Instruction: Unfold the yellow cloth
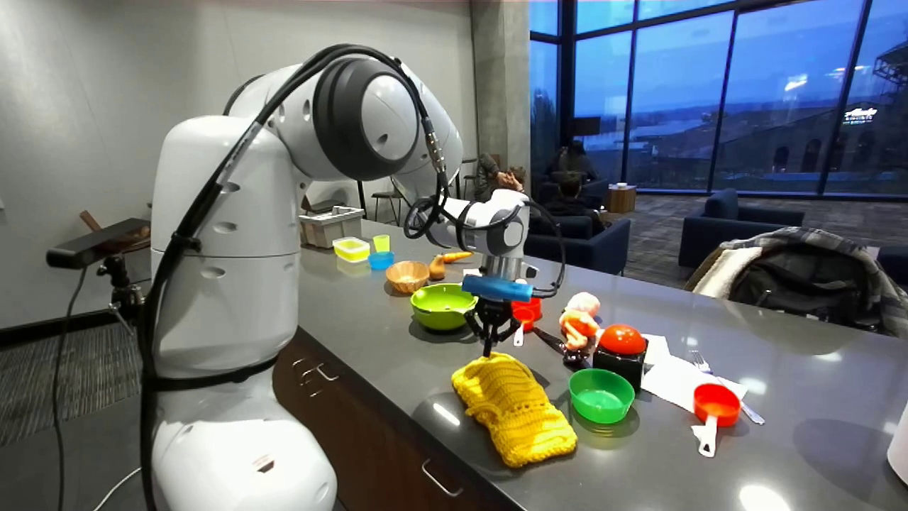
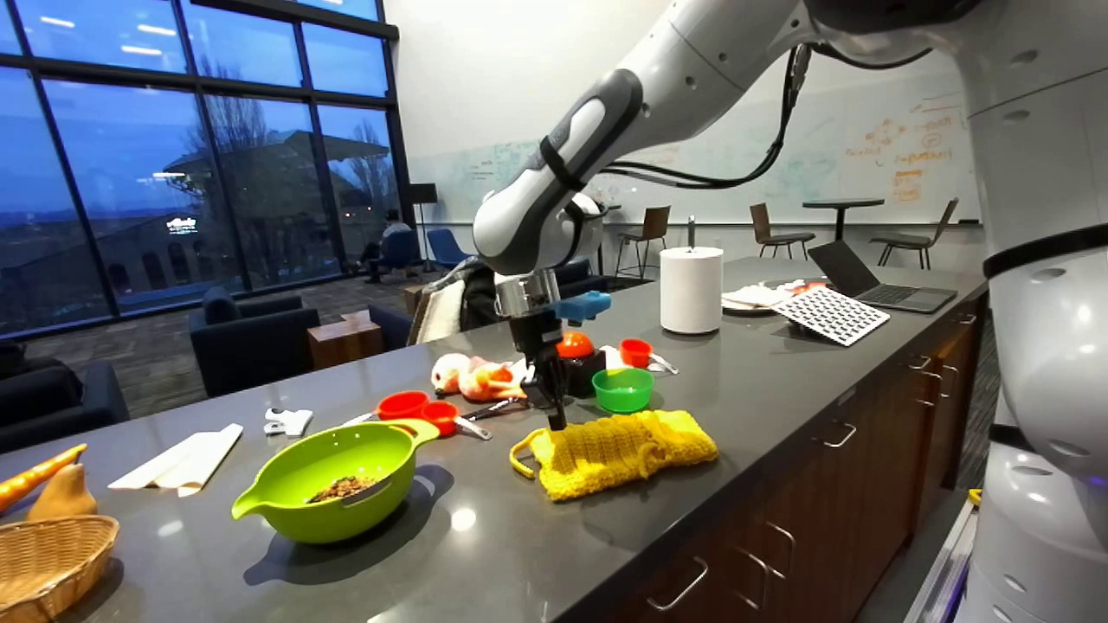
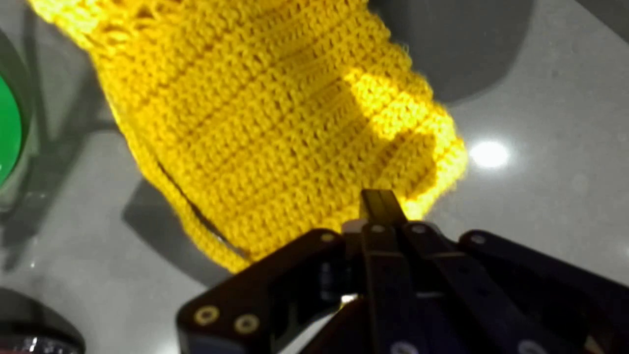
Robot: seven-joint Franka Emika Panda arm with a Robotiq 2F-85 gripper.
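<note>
The wrist view has the gripper (image 3: 382, 200) over one end of the yellow cloth (image 3: 275, 128), its fingers (image 3: 391, 209) drawn together with no gap showing at the tips; whether a fold of knit is pinched there, I cannot tell. The cloth lies as a layered bundle on the grey counter (image 1: 383, 355), just beside the small green bowl (image 1: 601, 409) but apart from it. If the tips hold nothing, a lift would probably come up bare; if they hold every layer, the whole bundle would likely rise or slide over the glossy top instead of opening. A thin bite on the edge could slip or pull the stitches loose. A flap thrown toward the green bowl might knock it or catch on the black box with the red dome (image 1: 623, 362). From above, the wrist view reveals a dark slit along the long edge facing that bowl, where the layers seem to part; an exterior view catches a yellow loop (image 2: 517, 457) standing out near the fingertips, possibly the same strip seen from the side. The wrist view cuts off the cloth's far end, which both exterior views show, along with the lime bowl (image 2: 290, 512), whose brown contents (image 2: 344, 487) I can make out in an exterior view.
</note>
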